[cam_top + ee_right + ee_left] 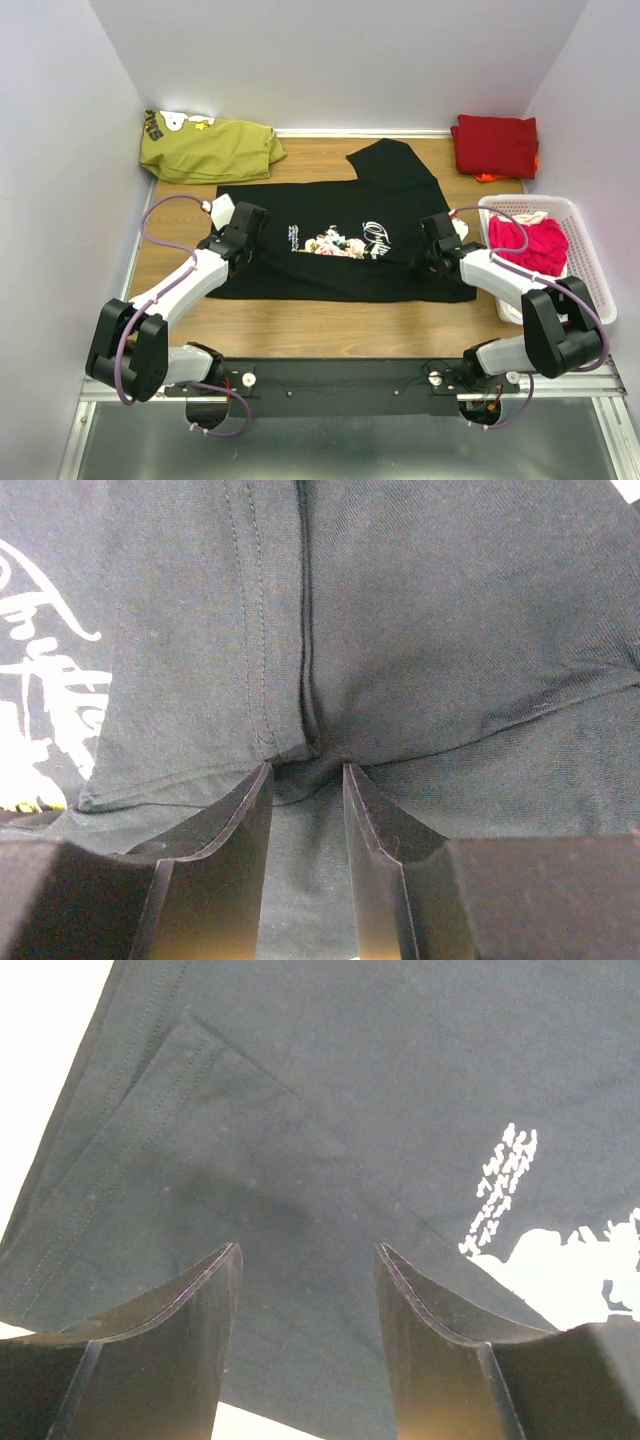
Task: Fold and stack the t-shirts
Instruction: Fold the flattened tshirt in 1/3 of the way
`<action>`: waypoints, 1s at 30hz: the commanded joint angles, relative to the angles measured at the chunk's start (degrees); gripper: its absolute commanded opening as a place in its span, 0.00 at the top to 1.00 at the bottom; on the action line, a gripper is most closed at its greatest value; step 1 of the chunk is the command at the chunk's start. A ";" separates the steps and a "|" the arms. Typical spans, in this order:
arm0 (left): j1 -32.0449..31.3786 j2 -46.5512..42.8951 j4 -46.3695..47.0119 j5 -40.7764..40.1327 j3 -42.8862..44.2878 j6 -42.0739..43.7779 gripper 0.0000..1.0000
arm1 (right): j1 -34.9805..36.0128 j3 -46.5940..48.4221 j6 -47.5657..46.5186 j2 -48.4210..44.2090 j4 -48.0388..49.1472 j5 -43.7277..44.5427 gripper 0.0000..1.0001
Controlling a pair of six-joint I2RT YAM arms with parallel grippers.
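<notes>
The black t-shirt [340, 262] lies partly folded over on the wooden table, its small multicoloured print [340, 241] facing up. One sleeve sticks out at the back. My left gripper [246, 232] is open and rests over the shirt's left part. In the left wrist view [308, 1260] the black cloth [330, 1110] lies flat between the fingers, not pinched. My right gripper [434, 246] is at the shirt's right part. In the right wrist view [306, 772] its fingers are narrowed around a bunched fold at a seam [305, 680]. The dark red t-shirt [494, 145] lies folded at the back right.
An olive-green shirt [210, 150] lies crumpled at the back left. A white basket [590, 262] at the right holds bright pink shirts [540, 245]. White walls close in the table on the left, back and right.
</notes>
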 commanded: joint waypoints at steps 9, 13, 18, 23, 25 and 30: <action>0.08 0.88 2.35 1.51 -1.01 1.65 0.36 | 2.14 1.72 1.33 -2.02 -0.47 3.36 0.57; 0.08 1.14 2.52 1.86 -0.92 1.73 0.36 | 3.19 3.22 1.77 -3.70 -2.58 4.51 0.57; 0.08 1.58 2.87 2.12 -0.83 1.91 0.36 | 3.37 4.01 1.07 -2.83 -3.20 6.53 0.57; 0.08 1.85 2.78 2.21 -0.92 2.00 0.36 | 3.28 4.71 1.25 1.65 -3.20 8.46 0.57; 0.08 1.67 2.78 2.30 -1.18 2.09 0.36 | 3.28 4.89 1.07 2.36 -3.11 8.90 0.57; 0.17 1.93 3.14 2.56 -1.45 2.44 0.36 | 3.28 5.15 0.11 3.15 -2.41 10.66 0.57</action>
